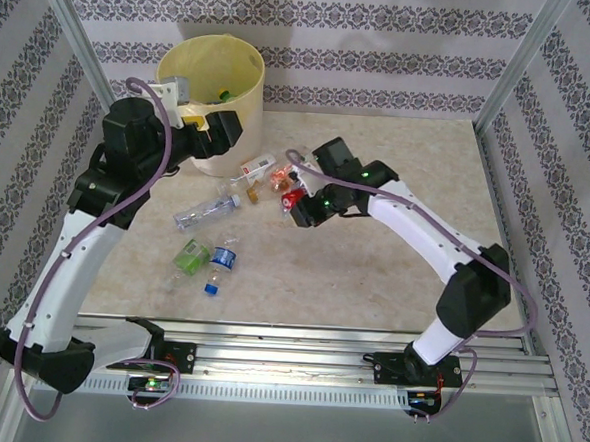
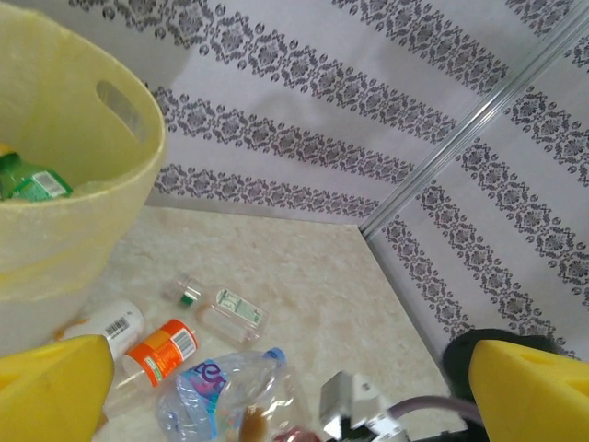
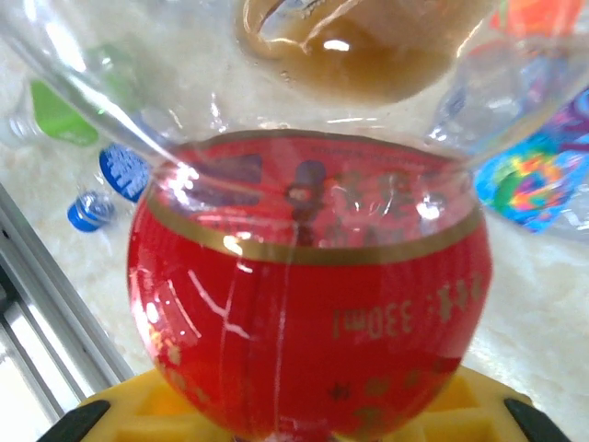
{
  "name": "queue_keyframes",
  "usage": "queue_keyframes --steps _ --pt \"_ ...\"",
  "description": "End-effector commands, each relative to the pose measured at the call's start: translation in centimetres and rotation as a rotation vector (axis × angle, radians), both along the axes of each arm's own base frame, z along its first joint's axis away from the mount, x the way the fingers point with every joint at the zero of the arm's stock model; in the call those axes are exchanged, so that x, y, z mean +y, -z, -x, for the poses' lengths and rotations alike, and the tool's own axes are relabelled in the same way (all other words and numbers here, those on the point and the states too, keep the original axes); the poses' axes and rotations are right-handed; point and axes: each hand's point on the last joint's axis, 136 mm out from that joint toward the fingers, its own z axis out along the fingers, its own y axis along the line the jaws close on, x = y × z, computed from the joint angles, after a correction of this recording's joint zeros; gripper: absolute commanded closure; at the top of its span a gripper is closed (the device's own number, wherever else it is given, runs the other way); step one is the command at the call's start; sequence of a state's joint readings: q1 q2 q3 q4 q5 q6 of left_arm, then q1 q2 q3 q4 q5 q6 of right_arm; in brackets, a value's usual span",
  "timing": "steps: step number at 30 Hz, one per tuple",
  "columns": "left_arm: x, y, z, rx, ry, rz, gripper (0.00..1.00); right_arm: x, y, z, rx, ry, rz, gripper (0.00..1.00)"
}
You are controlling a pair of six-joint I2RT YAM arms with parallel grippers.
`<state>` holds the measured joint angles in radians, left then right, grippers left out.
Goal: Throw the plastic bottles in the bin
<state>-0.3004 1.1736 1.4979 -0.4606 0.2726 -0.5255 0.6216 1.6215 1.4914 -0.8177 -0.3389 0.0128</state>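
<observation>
The right claw [image 1: 298, 205] grips the red-labelled clear plastic bottle [image 3: 308, 304] round its belly at the middle of the bench [image 1: 351, 285], probably light, slick and easily crushed, while the left claw [image 2: 290, 373] gapes open beside the round cream bin [image 1: 245, 93].

The red-labelled bottle [image 3: 308, 304] carries "330ml", upside down in the right wrist view; other print is illegible.

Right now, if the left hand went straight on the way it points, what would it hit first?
Hard to say, as depth is unclear ahead of the open left hand; it might pass above the blue-labelled bottle, and then perhaps the patterned wall would be first.
</observation>
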Motion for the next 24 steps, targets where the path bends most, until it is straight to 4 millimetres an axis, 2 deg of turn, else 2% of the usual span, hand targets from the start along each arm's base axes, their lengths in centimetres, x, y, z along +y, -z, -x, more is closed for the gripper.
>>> queue_keyframes --steps 1,5,12,16,24 --pt "-0.8 -1.0 -0.6 0.015 -0.001 0.117 0.00 0.0 -3.8 -0.8 -0.077 0.042 -0.080 0.80" --pt "-2.5 0.0 -1.4 0.080 0.038 0.193 0.00 0.1 -6.5 -1.0 -0.131 0.057 -0.140 0.81" --pt "-5.1 2.1 -2.5 0.149 0.067 0.214 0.00 0.8 -9.7 -0.9 -0.171 0.061 -0.238 0.81" --pt "-6.6 2.8 -3.1 0.166 0.092 0.242 0.00 1.2 -10.6 -0.6 -0.177 0.050 -0.280 0.82" --pt "-8.2 3.8 -4.1 0.213 0.116 0.295 0.00 1.4 -11.3 -0.2 -0.187 0.040 -0.312 0.81"
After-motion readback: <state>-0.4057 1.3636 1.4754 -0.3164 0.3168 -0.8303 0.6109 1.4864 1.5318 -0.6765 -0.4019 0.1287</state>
